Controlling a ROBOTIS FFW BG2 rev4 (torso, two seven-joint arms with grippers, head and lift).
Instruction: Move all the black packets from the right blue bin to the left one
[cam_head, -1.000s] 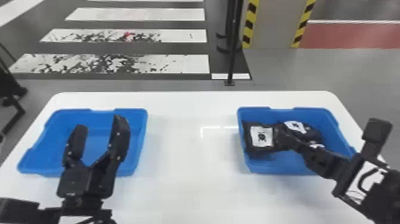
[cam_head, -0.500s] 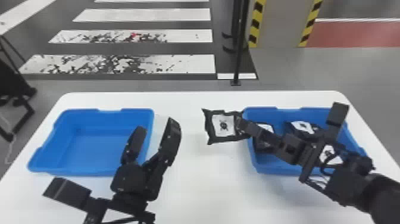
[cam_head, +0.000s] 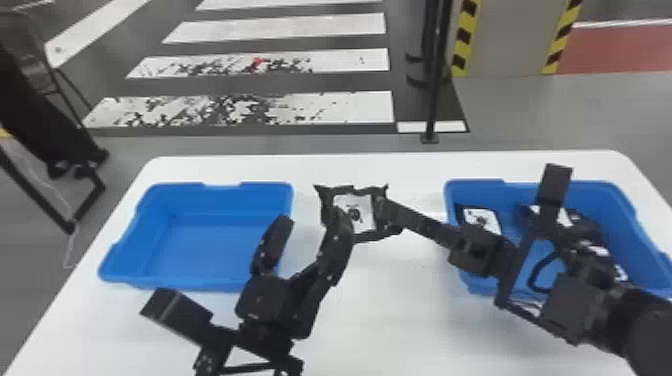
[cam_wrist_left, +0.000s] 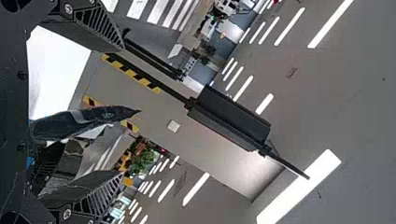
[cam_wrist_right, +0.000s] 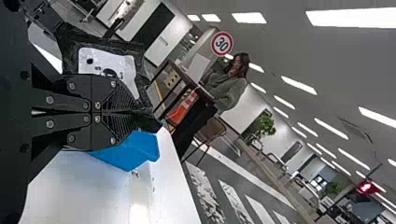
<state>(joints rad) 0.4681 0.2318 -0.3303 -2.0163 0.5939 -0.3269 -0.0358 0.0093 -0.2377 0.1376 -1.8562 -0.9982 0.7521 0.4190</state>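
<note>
Black packet (cam_head: 363, 212) held over the table (cam_head: 390, 310).
Your right gripper (cam_head: 387, 212) pinches one edge in its jaws; your left gripper (cam_head: 313, 219) has jaws spread. Likely light and limp: grip its free edge mid-side.

A white bench (cam_head: 390, 315) holds two blue bins. The left bin (cam_head: 195, 230) is empty; the right bin (cam_head: 462, 189) holds several black packets with white labels, one of them (cam_head: 481, 219) against its left side. Between the bins, the right pincer (cam_head: 387, 212) grips a black packet (cam_head: 364, 212) by its right edge, its white label showing. The left pincer (cam_head: 314, 220), fingers spread, is at the packet's left side, one finger overlapping it in view. Beyond the bench's far edge, white stripes (cam_head: 300, 107) cross a dark floor beside a black post (cam_head: 434, 95).
</note>
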